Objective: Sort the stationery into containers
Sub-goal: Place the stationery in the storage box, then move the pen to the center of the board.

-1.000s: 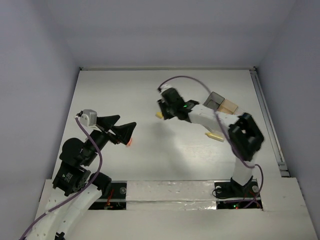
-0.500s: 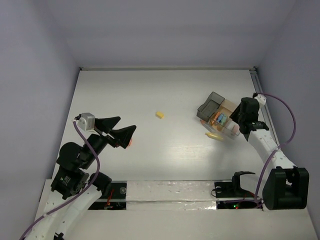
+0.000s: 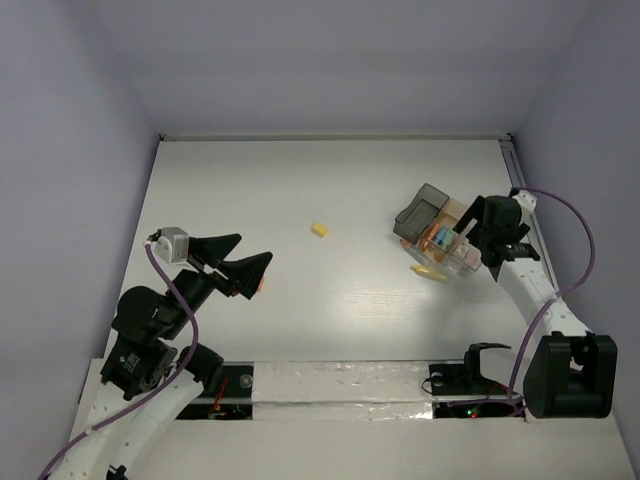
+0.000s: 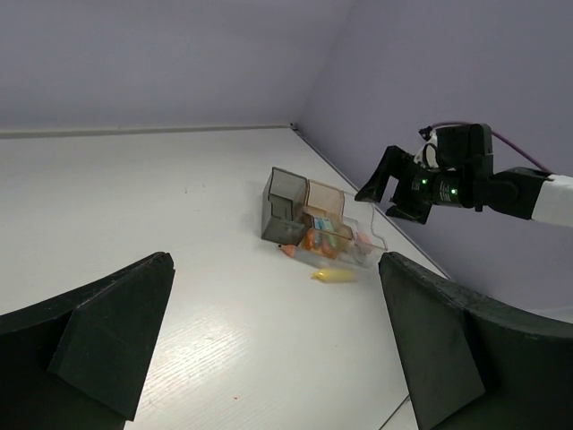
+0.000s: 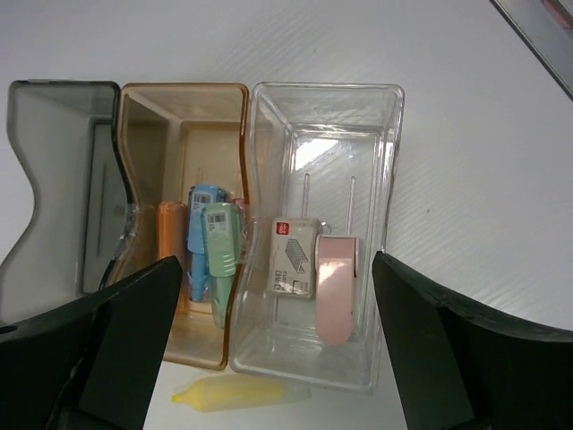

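Observation:
The containers point(image 5: 327, 134) are joined bins: a smoky dark one point(image 5: 54, 179), a tan one point(image 5: 183, 134) and a clear one. Orange point(image 5: 170, 242), blue point(image 5: 204, 224) and green point(image 5: 221, 246) stationery pieces lie in the tan bin. A grey-white block point(image 5: 294, 257) and a pink piece point(image 5: 336, 291) lie in the clear bin. One yellow piece point(image 5: 237, 391) lies on the table beside the bins, another point(image 3: 319, 230) at mid-table. My right gripper point(image 3: 468, 238) hangs open over the containers point(image 3: 432, 228), holding nothing. At the front left, my left gripper point(image 3: 252, 252) is open and empty.
A metal rail point(image 3: 537, 250) runs along the table's right edge, just beyond the bins. Walls close in the back and both sides. A foil-taped strip point(image 3: 340, 380) lies along the near edge between the arm bases.
My right arm has swung from mid-table, near the yellow piece, across to the containers, and its jaws have opened there. The left arm has stayed put.

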`<state>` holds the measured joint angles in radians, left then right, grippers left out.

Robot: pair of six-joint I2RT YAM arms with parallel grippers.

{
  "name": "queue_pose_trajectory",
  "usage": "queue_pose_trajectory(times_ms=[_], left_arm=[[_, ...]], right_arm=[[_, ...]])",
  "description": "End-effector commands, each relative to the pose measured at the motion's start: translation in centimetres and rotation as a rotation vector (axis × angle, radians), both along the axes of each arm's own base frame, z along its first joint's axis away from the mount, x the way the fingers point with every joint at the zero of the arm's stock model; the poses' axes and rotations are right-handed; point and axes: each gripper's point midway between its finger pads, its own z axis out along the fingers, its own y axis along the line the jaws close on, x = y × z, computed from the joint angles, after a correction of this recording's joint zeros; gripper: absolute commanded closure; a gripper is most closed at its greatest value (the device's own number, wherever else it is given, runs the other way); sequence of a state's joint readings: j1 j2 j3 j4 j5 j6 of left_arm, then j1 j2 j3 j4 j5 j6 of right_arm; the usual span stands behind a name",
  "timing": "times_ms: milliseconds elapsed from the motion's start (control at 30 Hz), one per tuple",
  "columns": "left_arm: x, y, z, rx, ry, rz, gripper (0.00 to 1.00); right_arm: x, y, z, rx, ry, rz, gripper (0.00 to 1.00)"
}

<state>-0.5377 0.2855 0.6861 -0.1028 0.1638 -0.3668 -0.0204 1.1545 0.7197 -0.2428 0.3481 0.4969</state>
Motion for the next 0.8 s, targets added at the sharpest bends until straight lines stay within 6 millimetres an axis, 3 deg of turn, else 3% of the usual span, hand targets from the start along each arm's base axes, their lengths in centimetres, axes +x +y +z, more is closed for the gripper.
queue_pose_trajectory(times_ms=[0, 33, 67, 167, 200, 233, 333, 367, 400, 500, 567, 633, 767], left_arm=[[-0.3, -0.2, 1.1, -0.017, -0.046, -0.016, 0.01], [-0.3, -0.2, 1.1, -0.018, -0.045, -0.015, 0.01], [-0.3, -0.2, 1.2, -0.019, -0.047, -0.016, 0.01], [-0.1, -0.3, 0.9, -0.012, -0.038, -0.013, 0.01], [0.0, -0.3, 0.9, -0.011, -0.036, -0.015, 0.01], [0.0, -0.4, 0.8, -0.009, -0.033, -0.015, 0.01], [0.1, -0.5, 0.8, -0.006, -0.032, -0.017, 0.01], [0.1, -0.5, 0.8, -0.006, -0.032, -0.018, 0.01], [0.2, -0.5, 0.8, -0.005, -0.03, -0.016, 0.01], [0.2, -0.5, 0.8, -0.006, -0.029, -0.016, 0.01], [0.2, -0.5, 0.7, -0.005, -0.028, -0.018, 0.01], [0.2, -0.5, 0.7, -0.005, -0.03, -0.016, 0.01], [0.1, -0.4, 0.8, -0.006, -0.032, -0.016, 0.01]], right_arm=[[0.5, 0.0, 3.7, -0.024, -0.099, 0.042, 0.06], [1.0, 0.9, 4.8, -0.02, -0.146, 0.109, 0.1], [1.1, 3.2, 5.4, 0.02, -0.175, 0.243, 0.13], [0.5, 7.1, 5.9, 0.08, -0.148, 0.423, 0.24], [0.2, 8.2, 5.5, 0.085, -0.117, 0.471, 0.31], [-0.8, 10.5, 4.6, 0.097, -0.059, 0.546, 0.43], [-3.1, 14.1, 2.1, 0.121, 0.115, 0.654, 0.58], [-3.7, 14.9, 1.5, 0.135, 0.162, 0.674, 0.59], [-4.5, 15.2, 0.2, 0.14, 0.241, 0.684, 0.59], [-5.7, 15.0, -1.2, 0.109, 0.345, 0.681, 0.54], [-5.7, 14.0, -1.9, 0.071, 0.387, 0.636, 0.38], [-5.6, 14.2, -2.0, 0.071, 0.396, 0.648, 0.24], [-5.3, 14.3, -3.4, 0.062, 0.471, 0.66, 0.15]])
